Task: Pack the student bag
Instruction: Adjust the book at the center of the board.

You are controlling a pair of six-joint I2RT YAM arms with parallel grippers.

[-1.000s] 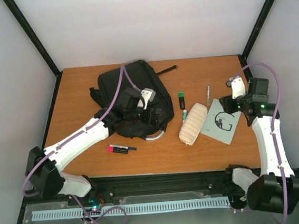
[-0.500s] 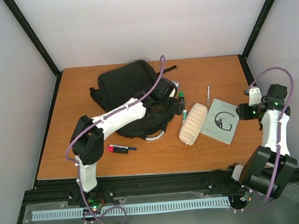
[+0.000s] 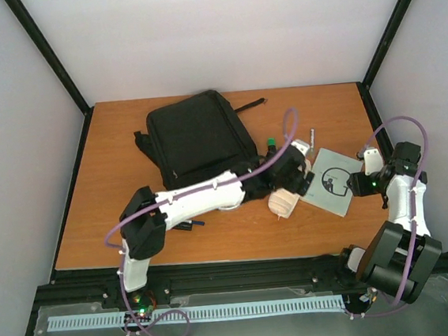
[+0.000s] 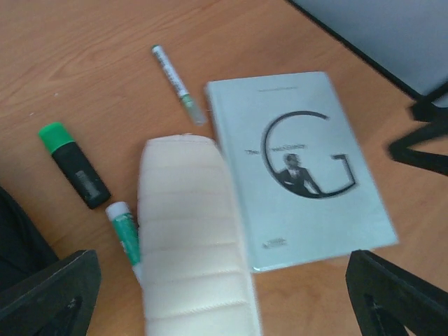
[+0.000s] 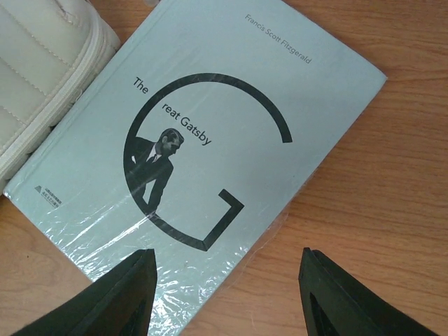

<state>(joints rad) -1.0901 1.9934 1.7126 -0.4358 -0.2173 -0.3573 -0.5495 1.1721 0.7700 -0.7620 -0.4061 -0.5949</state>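
Observation:
The student bag (image 3: 197, 136), a big black backpack, lies flat at the back left of the table. My left gripper (image 3: 299, 178) has reached past it and hovers open over the cream ribbed pencil pouch (image 4: 192, 231) and the pale blue book (image 4: 297, 164). Its wide-set fingers (image 4: 49, 294) hold nothing. My right gripper (image 5: 231, 301) is open just above the book's (image 5: 210, 126) near corner, one finger over the cover and one over bare wood. In the top view the right gripper (image 3: 356, 183) sits at the book's (image 3: 333, 183) right edge.
A green-capped black highlighter (image 4: 73, 164), a green-and-white marker (image 4: 124, 231) beside the pouch and a thin white pen (image 4: 178, 80) lie on the wood. A red-and-black marker (image 3: 183, 224) lies under the left forearm. Black frame posts edge the table.
My left arm has swung right, off the backpack, to above the pouch and book. The right gripper has shifted left and down onto the book's edge.

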